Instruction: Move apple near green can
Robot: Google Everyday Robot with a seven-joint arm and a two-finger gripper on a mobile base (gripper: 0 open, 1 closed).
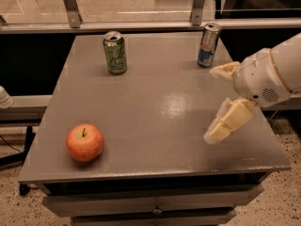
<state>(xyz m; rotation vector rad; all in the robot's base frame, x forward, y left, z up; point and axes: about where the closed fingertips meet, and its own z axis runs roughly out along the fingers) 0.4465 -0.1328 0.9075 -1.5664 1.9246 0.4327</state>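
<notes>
The hand (pixel 212 105) hangs over the right side of the tabletop (pixel 155 102), its two pale fingers spread wide apart and holding nothing. It floats above the surface, though how high is hard to judge. Just beyond its upper finger stands a slim silver-and-blue can (pixel 207 45). Farther off to the left, at the back, stands the green can (pixel 115 52). The apple (pixel 84 142) sits well away from the hand at the near left corner, far from the green can.

One high camera looks down across the table (pixel 155 79), claw (pixel 214 105) at right.
</notes>
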